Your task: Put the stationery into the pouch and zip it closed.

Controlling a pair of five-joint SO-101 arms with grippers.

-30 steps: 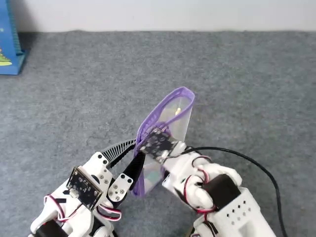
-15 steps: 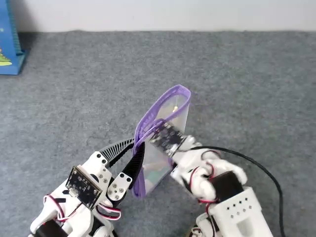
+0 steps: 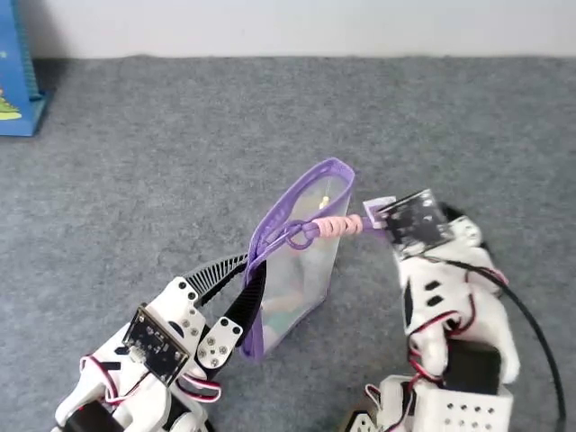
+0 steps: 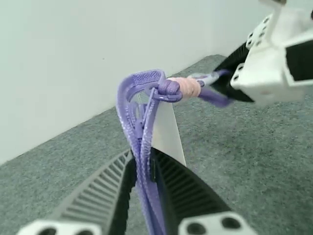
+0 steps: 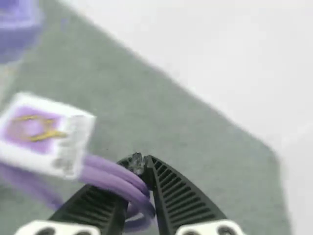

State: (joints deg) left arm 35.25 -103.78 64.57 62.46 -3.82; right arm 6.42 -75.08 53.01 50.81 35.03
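High view: left tool [image 3: 254, 270] pinches pouch [image 3: 304, 270], right tool [image 3: 371, 219] pinches its cord [image 3: 335, 227].

The left arm [image 3: 153, 351] is sitting low at the near edge of the table, with its wrist angling up and to the right. The left gripper [image 4: 143, 159] is clamping its two ribbed black fingers [image 4: 95, 196] flat against the purple edge of the pouch [image 3: 301, 270]. The right arm [image 3: 450, 333] is standing beside it on the right, its wrist pointing away toward the back wall. The right gripper [image 5: 142, 165] is pinching the purple cord [image 5: 110, 178] of the zipper pull, its fingertips meeting over it.
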